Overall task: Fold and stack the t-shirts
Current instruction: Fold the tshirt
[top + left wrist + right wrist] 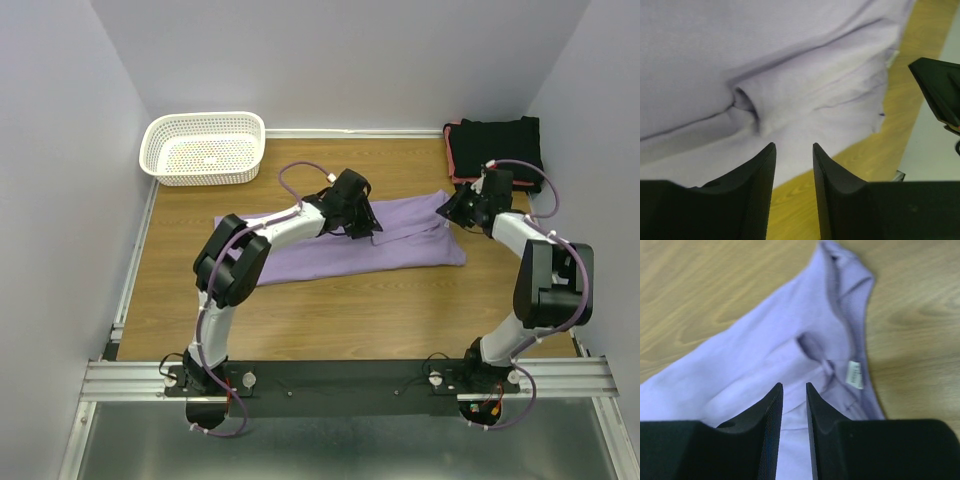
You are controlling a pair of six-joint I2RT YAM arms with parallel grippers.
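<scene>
A lavender t-shirt (345,250) lies folded into a long band across the wooden table. My left gripper (362,222) hovers over its middle, jaws open with nothing between them; in the left wrist view (794,146) the shirt's folded sleeve (805,95) lies just beyond the fingertips. My right gripper (462,208) is at the shirt's right end, open and empty; in the right wrist view (794,385) it is above the collar with its white label (855,374). Folded black shirts (497,148), one with a coral-red edge, are stacked at the back right.
A white mesh basket (205,147) stands at the back left of the table. Walls close in the table on the left, back and right. Bare wood (350,310) shows in front of the shirt.
</scene>
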